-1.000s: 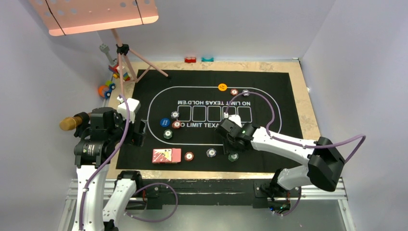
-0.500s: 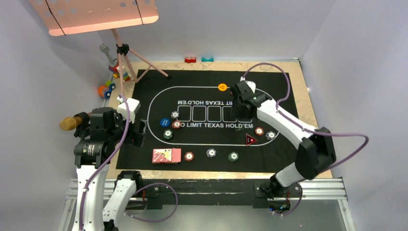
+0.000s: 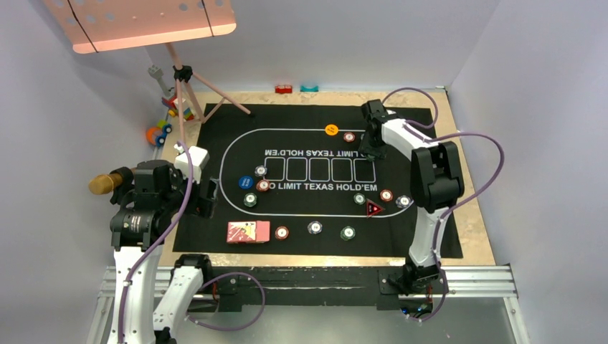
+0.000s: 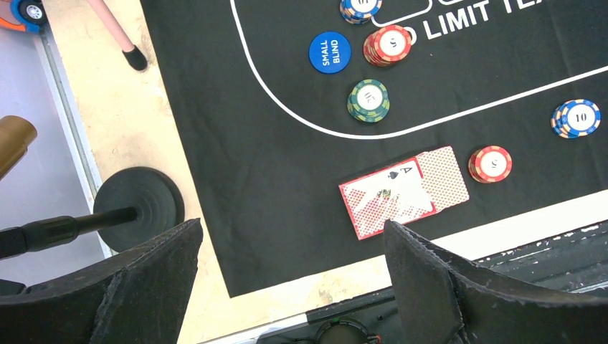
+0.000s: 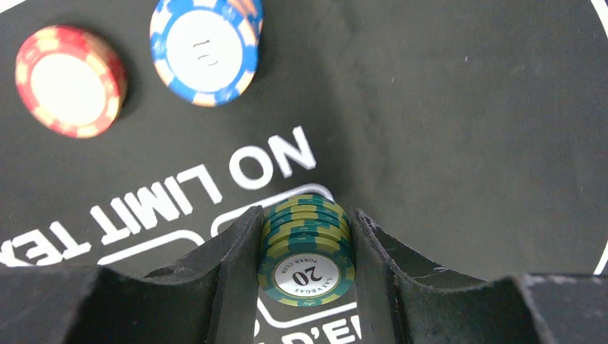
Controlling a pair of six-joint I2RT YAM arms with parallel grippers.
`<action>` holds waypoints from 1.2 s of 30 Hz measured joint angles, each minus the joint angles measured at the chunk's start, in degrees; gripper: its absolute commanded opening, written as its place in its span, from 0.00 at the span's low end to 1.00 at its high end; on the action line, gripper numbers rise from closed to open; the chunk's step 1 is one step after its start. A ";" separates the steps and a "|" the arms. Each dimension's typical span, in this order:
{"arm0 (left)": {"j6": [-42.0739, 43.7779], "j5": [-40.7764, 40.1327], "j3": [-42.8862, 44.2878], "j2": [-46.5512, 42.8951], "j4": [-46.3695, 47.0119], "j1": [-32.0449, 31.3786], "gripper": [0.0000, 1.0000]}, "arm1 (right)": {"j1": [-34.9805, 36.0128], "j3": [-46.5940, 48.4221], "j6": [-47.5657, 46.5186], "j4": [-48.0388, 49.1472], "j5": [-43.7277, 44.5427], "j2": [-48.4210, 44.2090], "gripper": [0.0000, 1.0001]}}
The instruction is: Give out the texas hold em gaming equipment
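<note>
Fixed top camera high behind the arm bases, looking down over the whole worktop (image 3: pixel 459 154), left wrist camera looking down from well above its near-left corner, sharing the red-backed playing cards (image 3: pixel 248 231) (image 4: pixel 403 190), right wrist camera low and close near the far edge

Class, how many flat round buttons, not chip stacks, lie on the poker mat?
2: the blue button at the oval's left end, the orange button on its far edge. Another could be hidden.
</note>
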 measured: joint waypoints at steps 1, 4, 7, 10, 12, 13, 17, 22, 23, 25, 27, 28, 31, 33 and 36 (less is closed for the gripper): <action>0.00 0.00 0.00 0.00 0.00 0.00 1.00 | -0.59 0.85 -0.17 -0.07 0.02 1.40 0.15; 0.00 0.00 0.00 0.00 0.00 0.00 1.00 | -1.16 3.65 -0.76 0.02 0.04 4.81 0.15; 0.00 0.00 0.00 0.00 0.00 0.00 1.00 | -0.94 6.19 -1.20 0.28 0.02 7.34 0.15; 0.00 0.00 0.00 0.00 0.00 0.00 1.00 | -0.68 7.93 -1.60 0.31 0.04 8.59 0.16; 0.00 0.00 0.00 0.00 0.02 0.00 1.00 | -0.59 9.25 -1.84 0.24 0.04 9.35 0.19; 0.00 0.00 0.00 0.00 0.00 0.00 1.00 | -0.59 9.68 -1.88 0.33 0.02 9.60 0.24; 0.00 0.00 0.00 0.00 0.02 0.00 1.00 | -0.59 10.45 -1.90 0.37 -0.04 10.05 0.41; 0.00 0.00 0.00 0.00 0.02 0.00 1.00 | -0.59 10.43 -1.90 0.42 -0.07 10.05 0.60; 0.00 0.00 0.00 0.00 0.00 0.00 1.00 | -0.59 10.36 -2.08 0.52 -0.07 10.03 0.62; 0.00 -0.02 0.00 -0.04 0.02 0.00 1.00 | -0.59 9.94 -2.10 1.09 -0.07 9.81 0.65; 0.00 0.00 0.00 -0.11 0.00 0.00 1.00 | -0.59 9.01 -2.12 1.46 -0.09 9.22 0.66; 0.00 0.00 0.00 -0.15 0.00 0.00 1.00 | -0.59 8.46 -2.10 1.53 -0.09 8.70 0.66; 0.00 0.00 0.00 -0.26 0.00 0.00 1.00 | -0.52 7.58 -2.10 1.49 -0.11 6.75 0.66; 0.00 0.00 0.00 -0.33 0.00 0.00 1.00 | -0.22 6.54 -2.10 1.84 -0.09 4.31 0.66; -0.02 -0.02 0.00 -0.44 0.02 0.00 1.00 | 0.98 3.15 -2.05 1.99 0.24 -1.99 0.66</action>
